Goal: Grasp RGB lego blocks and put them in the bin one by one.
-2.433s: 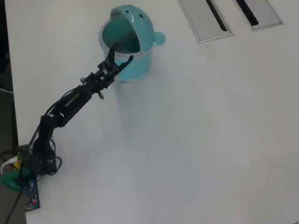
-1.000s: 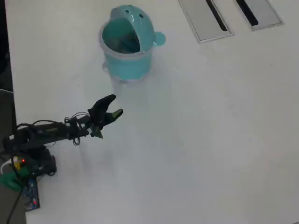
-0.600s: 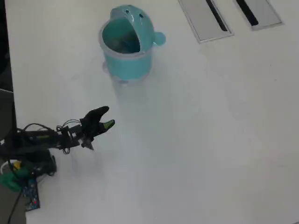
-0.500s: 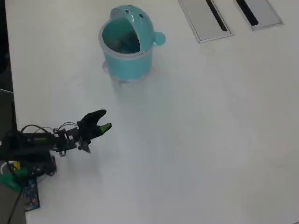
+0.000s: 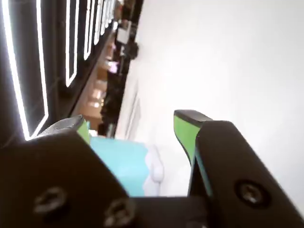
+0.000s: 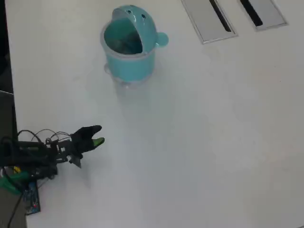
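End effector (image 6: 96, 135) sits low near the arm's base, at the lower left of the overhead view — its green-tipped jaws stand apart with nothing between them, and the wrist view confirms that empty gap. The bin (image 6: 129, 45) stands well apart, up and to the right across the white surface (image 6: 213, 142), lid tipped open. No lego blocks show on the surface anywhere — whether they lie inside the bin, I cannot tell.
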Motion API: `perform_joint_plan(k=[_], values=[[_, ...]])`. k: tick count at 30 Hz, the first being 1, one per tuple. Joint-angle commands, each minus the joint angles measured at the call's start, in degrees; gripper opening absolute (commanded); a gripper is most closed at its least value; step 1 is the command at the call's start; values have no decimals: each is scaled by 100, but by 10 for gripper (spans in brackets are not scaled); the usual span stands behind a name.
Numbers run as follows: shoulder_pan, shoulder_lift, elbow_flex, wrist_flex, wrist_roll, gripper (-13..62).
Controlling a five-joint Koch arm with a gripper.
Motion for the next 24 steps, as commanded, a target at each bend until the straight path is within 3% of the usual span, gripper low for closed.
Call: perform_joint_plan(k=[1, 11, 24], values=[[26, 193, 18, -545, 229, 321], [132, 554, 967, -439, 308, 320], [220, 633, 1020, 914, 457, 332]])
